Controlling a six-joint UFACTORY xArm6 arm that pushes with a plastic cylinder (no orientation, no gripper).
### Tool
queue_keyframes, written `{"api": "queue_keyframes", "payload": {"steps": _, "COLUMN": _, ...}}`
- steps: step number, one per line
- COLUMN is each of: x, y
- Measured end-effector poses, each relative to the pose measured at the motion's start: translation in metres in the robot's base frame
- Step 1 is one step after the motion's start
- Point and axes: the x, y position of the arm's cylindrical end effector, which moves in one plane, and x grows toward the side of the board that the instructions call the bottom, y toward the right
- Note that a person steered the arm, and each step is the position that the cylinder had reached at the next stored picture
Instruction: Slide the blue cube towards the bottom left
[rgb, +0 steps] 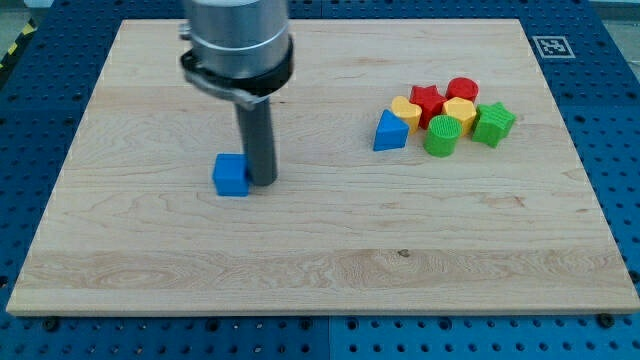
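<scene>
- My tip (262, 182) sits on the board (330, 260), touching or just beside the right face of the blue cube (231, 175), a little toward the cube's upper side.
- There is no gripper on this arm: the rod has nothing to open or close and holds nothing. It can only push.
- The cube lies just to the tip's left, well left of board centre, with bare wood below and to its left.
- To do the push well, I judge the tip should bear on the cube's upper right, so the line of force runs through its middle toward the bottom left corner.
- A contact too low on the right face would likely send it straight left or spin it, so keep the push slow and centred.
- The cube is a small, solid blue block with flat faces and crisp edges. It sits square on the wood, its top lighter than its front.
- The other blocks, a blue triangle (390, 132), red star (427, 99), red round (462, 89), two yellow (404, 107) pieces, green round (441, 136) and green star (493, 123), cluster well to the tip's right, clear of the path.
</scene>
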Motion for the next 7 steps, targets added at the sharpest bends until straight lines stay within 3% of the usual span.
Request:
{"api": "queue_keyframes", "payload": {"steps": 3, "x": -0.011, "y": -0.088}}
{"api": "queue_keyframes", "payload": {"steps": 5, "x": 0.010, "y": -0.104}}
{"api": "queue_keyframes", "payload": {"steps": 7, "x": -0.020, "y": -0.126}}
